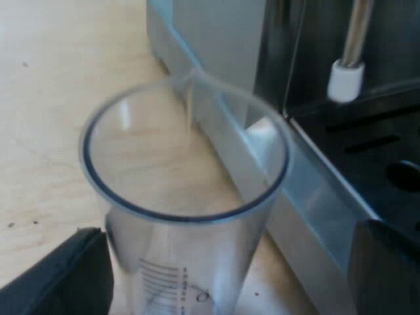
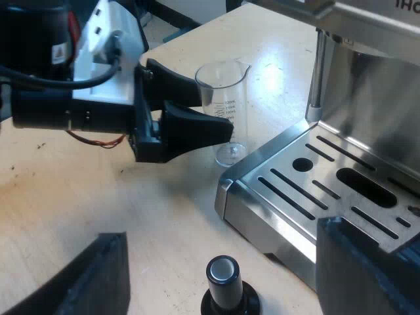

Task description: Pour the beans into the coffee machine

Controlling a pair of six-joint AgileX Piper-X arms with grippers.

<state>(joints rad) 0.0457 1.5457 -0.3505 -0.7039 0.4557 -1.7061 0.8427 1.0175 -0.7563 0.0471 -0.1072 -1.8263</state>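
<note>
- The left fingers [image 1: 59, 279] stand open around the measuring glass [image 1: 190, 262], one on each side of its lower wall. One sits close against the wall and the other is apart from it, so they are not clamped on it.
- The measuring glass is clear and stands upright on the pale wooden tabletop [image 1: 46, 98]. The wood shows through it, and a printed scale runs up its wall.
- It stands just beside a corner of the espresso machine [image 2: 367, 111], near the steel drip tray [image 2: 262, 190], on the tabletop rather than on the tray.
- The machine's steam wand [image 1: 357, 33], with a white tip, hangs over the tray on the far side of the glass.
- The right fingers [image 2: 367, 262] are spread wide and hold nothing. They hover above the tabletop at the drip tray's front.
- A tamper [image 2: 224, 289] with a black knob stands upright on the tabletop between them, touching neither.
</note>
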